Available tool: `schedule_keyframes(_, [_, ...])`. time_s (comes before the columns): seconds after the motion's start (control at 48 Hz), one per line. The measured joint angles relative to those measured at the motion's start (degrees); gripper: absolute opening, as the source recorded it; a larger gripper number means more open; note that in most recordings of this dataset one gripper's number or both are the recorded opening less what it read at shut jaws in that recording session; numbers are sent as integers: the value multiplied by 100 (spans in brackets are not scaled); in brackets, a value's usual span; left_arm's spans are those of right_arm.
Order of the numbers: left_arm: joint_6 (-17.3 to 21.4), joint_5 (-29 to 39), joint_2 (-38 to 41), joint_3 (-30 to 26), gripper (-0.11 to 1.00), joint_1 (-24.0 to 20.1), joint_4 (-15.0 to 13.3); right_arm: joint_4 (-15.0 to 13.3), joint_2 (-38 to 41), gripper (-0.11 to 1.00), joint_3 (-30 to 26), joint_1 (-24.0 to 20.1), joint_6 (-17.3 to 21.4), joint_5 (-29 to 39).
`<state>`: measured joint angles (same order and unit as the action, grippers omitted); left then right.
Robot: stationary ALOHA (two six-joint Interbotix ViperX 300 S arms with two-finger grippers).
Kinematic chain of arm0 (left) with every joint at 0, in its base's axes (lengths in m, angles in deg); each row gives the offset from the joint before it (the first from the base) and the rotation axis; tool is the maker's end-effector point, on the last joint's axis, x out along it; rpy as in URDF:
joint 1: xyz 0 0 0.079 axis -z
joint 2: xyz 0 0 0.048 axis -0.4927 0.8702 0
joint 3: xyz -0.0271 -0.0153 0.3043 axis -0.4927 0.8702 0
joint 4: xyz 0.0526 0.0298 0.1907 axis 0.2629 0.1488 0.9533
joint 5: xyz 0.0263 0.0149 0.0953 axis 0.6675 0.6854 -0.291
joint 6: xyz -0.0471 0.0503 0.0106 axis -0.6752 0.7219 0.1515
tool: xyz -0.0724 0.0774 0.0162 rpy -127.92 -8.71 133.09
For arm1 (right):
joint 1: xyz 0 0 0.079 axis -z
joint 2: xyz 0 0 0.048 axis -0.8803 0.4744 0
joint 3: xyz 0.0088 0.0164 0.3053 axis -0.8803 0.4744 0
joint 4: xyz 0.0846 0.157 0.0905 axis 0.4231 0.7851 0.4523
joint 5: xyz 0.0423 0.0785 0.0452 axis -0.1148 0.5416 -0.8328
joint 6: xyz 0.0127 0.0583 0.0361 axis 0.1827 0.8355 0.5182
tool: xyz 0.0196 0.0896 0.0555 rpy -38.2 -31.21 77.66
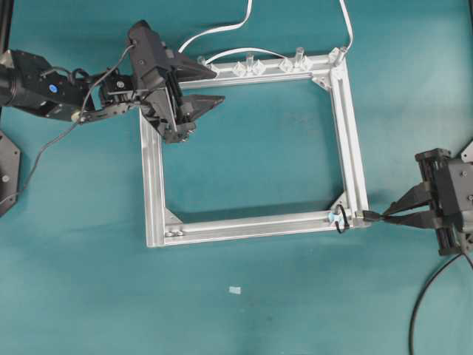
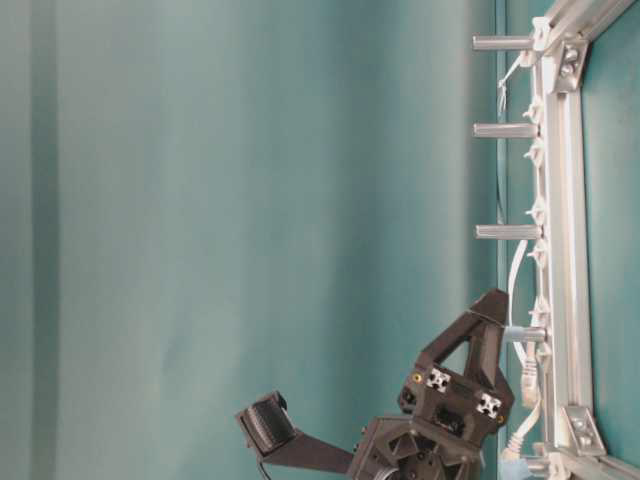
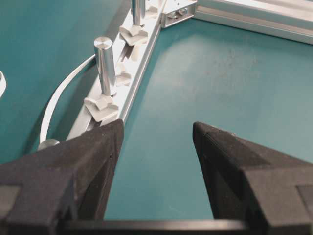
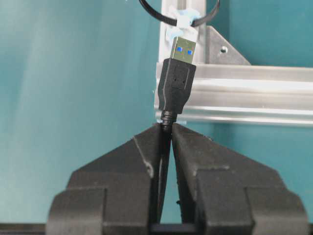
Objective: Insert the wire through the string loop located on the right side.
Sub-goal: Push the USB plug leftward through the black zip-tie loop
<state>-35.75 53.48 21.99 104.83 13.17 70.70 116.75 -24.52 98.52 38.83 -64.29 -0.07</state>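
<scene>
The right gripper (image 4: 166, 134) had its fingers (image 4: 139, 152) pressed together on the wire (image 4: 165, 147), pinching the thin black cable just behind the plug (image 4: 177, 85). In the right wrist view the plug stood out toward twelve o'clock, its silver tip over the aluminium frame (image 4: 244, 93), with the string loop (image 4: 156, 14) just beyond it, also at twelve o'clock. From overhead, the same gripper (image 1: 388, 216) sat at three o'clock of the frame's lower right corner, the plug's tip almost at the loop (image 1: 340, 220), and the slack cable trailed away toward five o'clock across the worktop (image 1: 244, 310).

The wire looked light and limp; only the moulded plug seemed stiff. A hold close behind the plug, as here, would probably keep the tip from drooping, whereas a hold farther back would likely let it sag. The loop seemed soft and liable to be pushed aside rather than entered, so a slow, straight approach appeared wise.

The left gripper (image 1: 196, 89) hovered at the frame's upper left corner, at ten o'clock, its fingers (image 3: 88, 156) spread and holding nothing.
</scene>
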Motion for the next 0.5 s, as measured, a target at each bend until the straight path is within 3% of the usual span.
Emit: schedule_keyframes(0.5, [0,0,0,0,61,0,0,-70,369,10,-255,0,-9,0])
